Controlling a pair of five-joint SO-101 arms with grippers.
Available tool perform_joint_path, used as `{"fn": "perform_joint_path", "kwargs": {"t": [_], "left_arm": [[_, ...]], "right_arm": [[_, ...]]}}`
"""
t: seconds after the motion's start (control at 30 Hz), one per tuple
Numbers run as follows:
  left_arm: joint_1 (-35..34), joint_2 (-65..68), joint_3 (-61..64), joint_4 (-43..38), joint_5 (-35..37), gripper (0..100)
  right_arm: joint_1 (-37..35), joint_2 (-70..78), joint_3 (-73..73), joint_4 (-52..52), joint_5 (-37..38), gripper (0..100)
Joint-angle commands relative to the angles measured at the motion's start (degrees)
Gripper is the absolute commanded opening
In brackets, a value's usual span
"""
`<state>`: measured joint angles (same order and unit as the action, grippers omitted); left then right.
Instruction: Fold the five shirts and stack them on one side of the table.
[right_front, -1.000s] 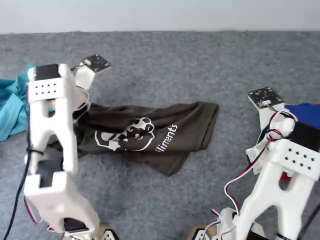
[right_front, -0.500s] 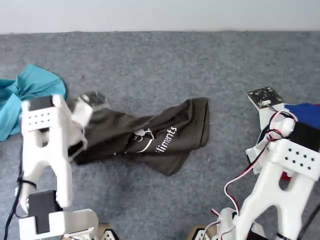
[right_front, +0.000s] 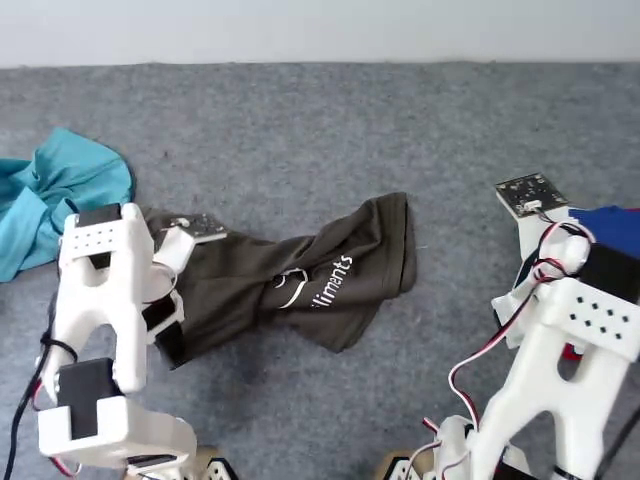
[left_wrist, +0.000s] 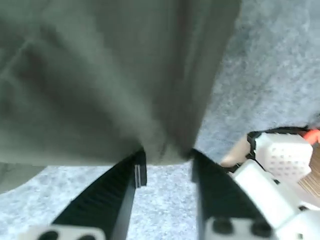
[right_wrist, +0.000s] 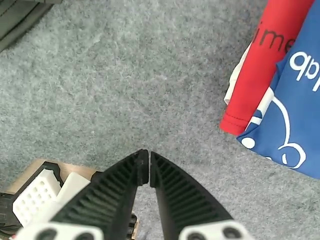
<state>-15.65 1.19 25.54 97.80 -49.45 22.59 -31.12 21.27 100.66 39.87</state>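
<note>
the grey tabletop (right_front: 330, 110) carries everything. across its middle lies the dark olive shirt (right_front: 310, 285), the biggest piece of cloth, now twisted and narrower than 1 second ago: then it lay spread with its whole print showing, now the print is partly folded under and the far right edge has slid a little toward the left. the left arm (right_front: 100, 290) has drawn back toward the near edge, dragging the shirt's left end with it. the right arm (right_front: 575, 330) has not moved. the teal shirt (right_front: 60, 190) sits crumpled at the left edge, more of it uncovered than before. a blue shirt (right_wrist: 295, 100) and a red shirt (right_wrist: 260, 65) lie together at the right side, touching. the left jaws are opening around a bunched fold of the olive shirt. the right jaws are pressed together on nothing, above bare tabletop. this reads as repositioning rather than folding: the olive shirt looks more rumpled, so it likely needs flattening first.
</note>
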Motion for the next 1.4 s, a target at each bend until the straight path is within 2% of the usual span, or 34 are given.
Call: {"fn": "perform_joint_path", "kwargs": {"t": [0.0,0.37,0.53,0.73,0.93,1.1,1.37], "left_arm": [[1.41,-0.18,-2.42,-0.79,0.88,19],[0.70,11.25,-2.59,-9.23,1.14,18],[0.88,16.26,-2.77,-15.38,4.66,18],[0.88,19.69,-2.77,-17.67,4.75,18],[3.96,20.40,-2.59,-17.14,5.27,2],[4.13,13.54,-2.33,-15.30,5.36,1],[2.02,-14.59,-2.77,-7.56,7.47,1]], "right_arm": [[-0.13,-1.63,-0.18,2.24,-0.53,1.0],[-0.13,-1.54,-0.18,2.24,-0.53,1.1],[-0.13,-1.45,-0.18,2.24,-0.53,1.1],[-0.13,-1.27,-0.18,2.24,-0.44,1.2],[-0.48,-1.10,-0.18,2.15,-0.44,1.2],[-0.48,-1.10,-0.18,2.15,-0.44,1.2],[-0.48,-1.10,-0.18,2.15,-0.44,1.2]]}}
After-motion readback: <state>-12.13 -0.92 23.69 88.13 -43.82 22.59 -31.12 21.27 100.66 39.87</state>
